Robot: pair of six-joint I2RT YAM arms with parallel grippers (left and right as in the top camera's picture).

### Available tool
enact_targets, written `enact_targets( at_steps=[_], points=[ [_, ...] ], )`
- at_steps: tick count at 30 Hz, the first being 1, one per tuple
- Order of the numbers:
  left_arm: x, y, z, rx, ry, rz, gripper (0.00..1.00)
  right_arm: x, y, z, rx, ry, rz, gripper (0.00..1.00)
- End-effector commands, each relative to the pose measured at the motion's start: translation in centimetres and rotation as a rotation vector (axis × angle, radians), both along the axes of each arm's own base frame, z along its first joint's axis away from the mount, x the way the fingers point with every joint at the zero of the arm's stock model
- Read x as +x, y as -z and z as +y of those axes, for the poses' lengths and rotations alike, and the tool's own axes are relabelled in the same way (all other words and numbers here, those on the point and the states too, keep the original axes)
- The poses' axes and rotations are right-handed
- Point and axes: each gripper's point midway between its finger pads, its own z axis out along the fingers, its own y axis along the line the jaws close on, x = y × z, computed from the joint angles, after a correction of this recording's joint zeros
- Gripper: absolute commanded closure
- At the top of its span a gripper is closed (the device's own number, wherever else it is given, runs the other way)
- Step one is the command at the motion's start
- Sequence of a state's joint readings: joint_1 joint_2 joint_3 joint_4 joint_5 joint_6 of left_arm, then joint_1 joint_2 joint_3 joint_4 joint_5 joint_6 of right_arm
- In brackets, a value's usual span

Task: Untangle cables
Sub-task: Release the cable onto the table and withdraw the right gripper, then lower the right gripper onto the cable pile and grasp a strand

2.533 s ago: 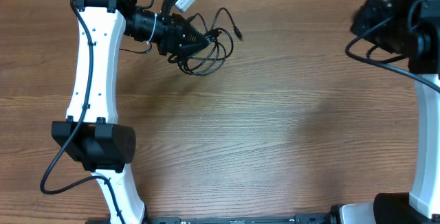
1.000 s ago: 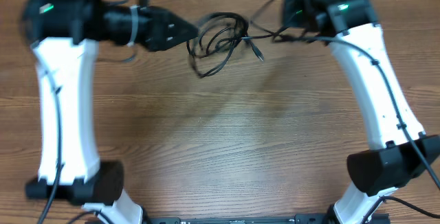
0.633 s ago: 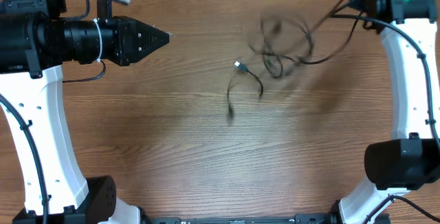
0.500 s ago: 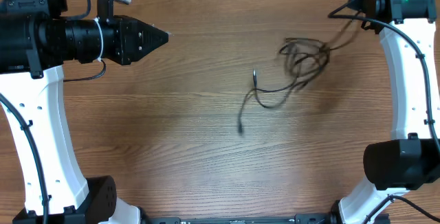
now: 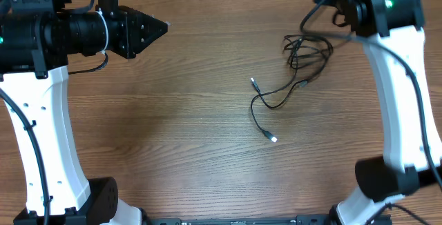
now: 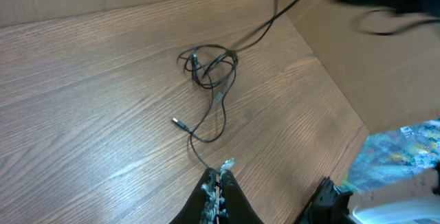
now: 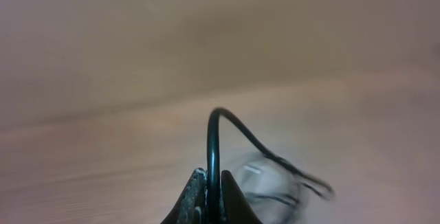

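- From overhead, we saw the cables (image 5: 307, 51) lying on the wooden table (image 5: 159, 135), right of centre and towards the far edge. They formed a small knot of loops. Two loose tails trailed from it towards the middle, each ending in a small plug. One strand rose from the knot towards the head of the right arm (image 5: 394, 80).
- In the same view, the left pincer (image 5: 164, 26) pointed across the table from the far left, well apart from the cables. Its jaws were clenched to a point with nothing between them.
- From the left wrist, we looked past the clenched, empty fingertips at the cables (image 6: 210, 66) lying farther off on the table (image 6: 82, 114). The loops sat beyond, the two tails ran back towards the camera, and one strand lifted off to the upper right.
- From the right wrist, the picture was blurred. We could make out the right pincer (image 7: 211, 179) clamped on one black cord of the cables (image 7: 214, 135). That cord arched up from the jaws and bent down to the right.
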State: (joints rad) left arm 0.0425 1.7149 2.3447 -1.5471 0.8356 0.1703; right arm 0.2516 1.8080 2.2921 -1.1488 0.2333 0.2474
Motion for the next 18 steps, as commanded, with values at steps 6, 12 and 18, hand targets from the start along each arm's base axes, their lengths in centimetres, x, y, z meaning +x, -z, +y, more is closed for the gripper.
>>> enact_targets(
  at_steps=[6,12,18],
  points=[
    [0.1,0.1,0.6,0.044,-0.035,-0.008,0.96,-10.1,-11.6,13.1,0.357,-0.438,-0.209,0.96],
    [0.0,0.5,0.9,0.067,-0.053,0.007,0.96,-13.1,-11.8,17.7,0.458,-0.548,-0.161,0.96],
    [0.3,0.5,0.9,0.067,-0.053,0.003,0.96,-18.2,-12.5,23.1,0.585,-0.746,-0.075,0.96]
  ],
)
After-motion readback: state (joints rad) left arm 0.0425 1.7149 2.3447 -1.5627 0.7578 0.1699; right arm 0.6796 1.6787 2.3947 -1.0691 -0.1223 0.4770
